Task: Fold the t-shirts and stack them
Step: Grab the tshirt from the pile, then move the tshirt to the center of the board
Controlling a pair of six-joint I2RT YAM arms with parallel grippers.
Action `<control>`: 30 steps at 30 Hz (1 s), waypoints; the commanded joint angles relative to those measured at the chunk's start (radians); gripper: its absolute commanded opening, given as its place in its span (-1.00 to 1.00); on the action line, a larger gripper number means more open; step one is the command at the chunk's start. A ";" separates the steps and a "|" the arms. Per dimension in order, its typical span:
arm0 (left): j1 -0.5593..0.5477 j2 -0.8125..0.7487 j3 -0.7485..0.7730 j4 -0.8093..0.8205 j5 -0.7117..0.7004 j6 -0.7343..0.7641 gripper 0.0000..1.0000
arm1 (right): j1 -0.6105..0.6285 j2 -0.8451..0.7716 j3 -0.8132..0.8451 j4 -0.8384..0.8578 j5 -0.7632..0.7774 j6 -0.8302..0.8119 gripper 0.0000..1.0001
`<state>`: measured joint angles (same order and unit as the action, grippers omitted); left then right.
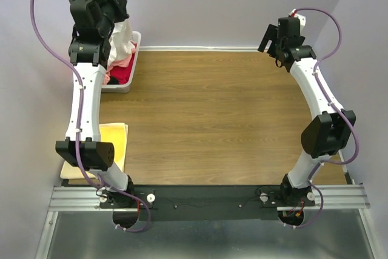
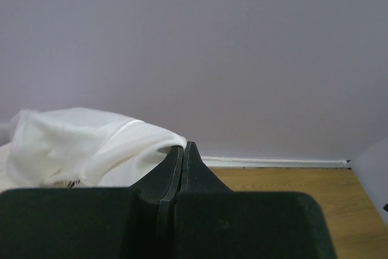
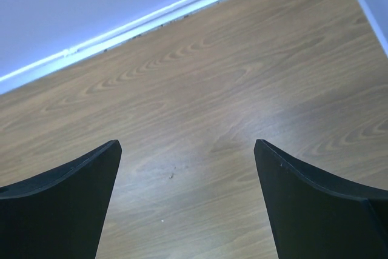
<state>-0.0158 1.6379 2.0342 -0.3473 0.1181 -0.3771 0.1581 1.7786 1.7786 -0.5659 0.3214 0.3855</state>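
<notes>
A brown wood-grain worktop is filling most of the overhead view, with pale lilac walls closing it in. The white-and-black left arm is reaching to the far left corner, above a white plastic basket that is sitting at the worktop's edge. A white cotton t-shirt is hanging bunched over the basket. A salmon-pink t-shirt and a red t-shirt are lying crumpled beneath it inside. A pale yellow folded cloth is resting at the near left corner, partly under the left arm.

The left gripper is fully closed, jaws pressed flat together. It appears to be pinching only a thin edge of the white cotton t-shirt, whose folds are billowing to the left of the tips. The white-and-black right arm is hovering at the far right. The right gripper is spread wide over bare wood and holding nothing.

The biggest risk is that so slim a pinch is letting the fabric slide free as the arm is lifting. The hanging shirt may also be snagging the pink or red one and dragging it out, or tugging the light basket along. The right gripper is well apart from the shirt, so it is poorly placed for catching a slip.
</notes>
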 commanded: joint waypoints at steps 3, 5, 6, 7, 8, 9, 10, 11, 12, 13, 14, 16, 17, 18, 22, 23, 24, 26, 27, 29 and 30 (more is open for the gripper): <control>-0.212 -0.024 0.041 0.180 0.170 0.159 -1.00 | 0.004 -0.025 0.058 0.011 0.099 -0.025 1.00; -0.303 -0.032 0.034 0.238 0.189 0.176 -1.00 | 0.003 -0.039 0.054 0.011 0.123 -0.022 1.00; -0.332 -0.032 0.032 0.252 0.202 0.187 -1.00 | 0.004 -0.045 0.051 0.011 0.130 -0.019 1.00; -0.369 -0.026 0.037 0.261 0.203 0.199 -1.00 | 0.004 -0.051 0.042 0.009 0.140 -0.016 1.00; -0.428 -0.020 0.043 0.263 0.198 0.222 -1.00 | 0.003 -0.067 0.038 0.011 0.163 -0.010 1.00; -0.458 -0.013 0.063 0.263 0.193 0.237 -1.00 | 0.004 -0.074 0.032 0.011 0.177 -0.007 1.00; -0.482 -0.001 0.070 0.260 0.187 0.245 -1.00 | 0.003 -0.082 0.021 0.011 0.191 -0.004 1.00; -0.504 0.006 0.073 0.255 0.178 0.253 -1.00 | 0.003 -0.099 0.015 0.011 0.224 0.000 1.00; -0.539 0.010 0.075 0.252 0.173 0.259 -1.00 | 0.003 -0.105 0.007 0.011 0.243 0.006 1.00; -0.552 0.019 0.073 0.251 0.172 0.262 -1.00 | 0.003 -0.114 0.001 0.011 0.257 0.009 1.00; -0.564 0.022 0.067 0.249 0.167 0.261 -1.00 | 0.001 -0.122 -0.013 0.011 0.284 0.009 1.00; -0.593 0.028 0.043 0.246 0.161 0.256 -1.00 | -0.002 -0.142 -0.028 0.009 0.303 0.016 1.00; -0.604 0.030 0.034 0.245 0.163 0.257 -1.00 | -0.003 -0.148 -0.037 0.011 0.312 0.021 1.00; -0.615 0.033 0.020 0.243 0.161 0.260 -1.00 | -0.002 -0.160 -0.059 0.011 0.317 0.029 1.00; -0.667 0.066 -0.005 0.225 0.103 0.291 -1.00 | -0.003 -0.168 -0.103 0.011 0.291 0.033 1.00; -0.668 0.075 -0.009 0.212 0.095 0.290 -1.00 | -0.003 -0.169 -0.114 0.011 0.259 0.035 1.00; -0.667 0.083 -0.031 0.211 0.063 0.285 -1.00 | -0.005 -0.169 -0.125 0.011 0.240 0.036 1.00; -0.667 0.112 -0.061 0.205 0.023 0.277 -1.00 | -0.003 -0.176 -0.165 0.011 0.194 0.042 1.00; -0.668 0.123 -0.093 0.202 -0.030 0.270 -1.00 | -0.005 -0.179 -0.180 0.011 0.182 0.044 1.00; -0.668 0.169 -0.111 0.188 -0.084 0.247 -1.00 | -0.003 -0.182 -0.217 0.011 0.156 0.043 1.00; -0.667 0.189 -0.112 0.179 -0.127 0.236 -1.00 | -0.003 -0.185 -0.229 0.011 0.147 0.041 1.00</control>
<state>-0.6891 1.7435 1.9629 -0.1535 0.1730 -0.1158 0.1558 1.6154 1.6127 -0.5476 0.5369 0.4091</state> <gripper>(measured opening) 0.012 0.998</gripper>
